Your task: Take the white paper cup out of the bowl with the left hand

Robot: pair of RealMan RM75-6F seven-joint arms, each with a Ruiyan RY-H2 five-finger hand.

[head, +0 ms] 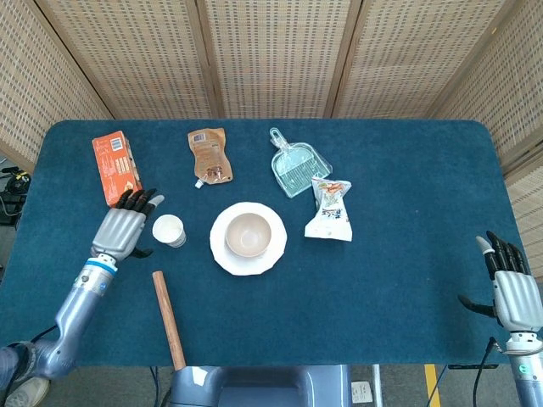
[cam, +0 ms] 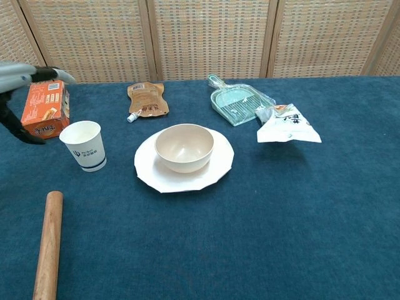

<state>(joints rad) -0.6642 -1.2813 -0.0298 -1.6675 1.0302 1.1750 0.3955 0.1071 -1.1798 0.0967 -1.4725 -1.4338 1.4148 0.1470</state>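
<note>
The white paper cup (head: pixel 169 230) (cam: pixel 83 145) stands upright on the blue table, left of the beige bowl (head: pixel 249 235) (cam: pixel 184 147), which sits empty on a white plate (head: pixel 226 256) (cam: pixel 150 175). My left hand (head: pixel 122 229) (cam: pixel 25 75) is just left of the cup, apart from it, with fingers spread and nothing in them. In the head view my right hand (head: pixel 510 287) hangs open at the far right table edge, far from everything.
A wooden rolling pin (head: pixel 168 319) (cam: pixel 49 242) lies at the front left. An orange box (head: pixel 114 168) (cam: pixel 45 109), a brown pouch (head: pixel 208 154) (cam: pixel 147 99), a green dustpan (head: pixel 296 164) (cam: pixel 237 100) and a snack bag (head: pixel 329 210) (cam: pixel 286 125) lie behind the bowl.
</note>
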